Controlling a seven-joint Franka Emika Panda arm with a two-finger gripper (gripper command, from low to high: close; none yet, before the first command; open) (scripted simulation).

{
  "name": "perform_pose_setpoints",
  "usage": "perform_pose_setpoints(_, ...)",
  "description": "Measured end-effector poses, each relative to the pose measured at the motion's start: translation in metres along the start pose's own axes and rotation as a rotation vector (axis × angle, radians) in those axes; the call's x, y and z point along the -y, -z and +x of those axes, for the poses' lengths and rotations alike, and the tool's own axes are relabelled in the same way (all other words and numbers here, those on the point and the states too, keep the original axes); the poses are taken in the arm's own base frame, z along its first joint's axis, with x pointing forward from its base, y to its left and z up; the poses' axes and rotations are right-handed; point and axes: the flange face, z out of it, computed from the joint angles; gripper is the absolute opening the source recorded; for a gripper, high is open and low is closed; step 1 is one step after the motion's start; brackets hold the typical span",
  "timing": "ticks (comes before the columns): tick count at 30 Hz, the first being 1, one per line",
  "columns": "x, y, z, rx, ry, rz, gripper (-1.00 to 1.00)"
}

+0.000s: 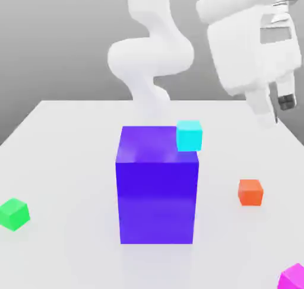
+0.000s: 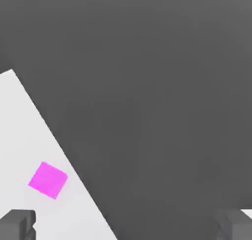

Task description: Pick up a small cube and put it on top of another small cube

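One pincer (image 2: 126, 224) hangs above the table (image 1: 71, 139), fingers spread wide and empty, as we see in the hand view. We find the pink cube (image 2: 47, 180) lying on the table below it, near one finger, untouched.

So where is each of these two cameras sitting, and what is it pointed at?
Exterior view: off the arm, looking slightly down across the white table at the big blue block; the white arm and its tool show.
Hand view: on the hand, looking past dark fingertips, spread wide, toward the table edge.
Shared: the magenta cube and the table.
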Motion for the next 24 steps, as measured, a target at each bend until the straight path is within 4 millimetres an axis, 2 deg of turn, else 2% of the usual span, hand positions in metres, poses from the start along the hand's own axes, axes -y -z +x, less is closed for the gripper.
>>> perform_pose_setpoints(5, 0.023, -0.074, -0.004, 0.100, 0.223, 0.010, 0.00)
perform_pose_setpoints(10, 0.040, -0.143, -0.016, 0.194, 0.441, 0.009, 0.00)
perform_pose_setpoints(19, 0.071, -0.252, -0.055, 0.358, 0.868, -0.009, 0.00)
perform_pose_setpoints(23, 0.069, -0.306, -0.075, 0.383, 0.939, -0.015, 0.00)
perform_pose_setpoints(24, 0.066, -0.320, -0.080, 0.384, 0.940, -0.014, -1.00)
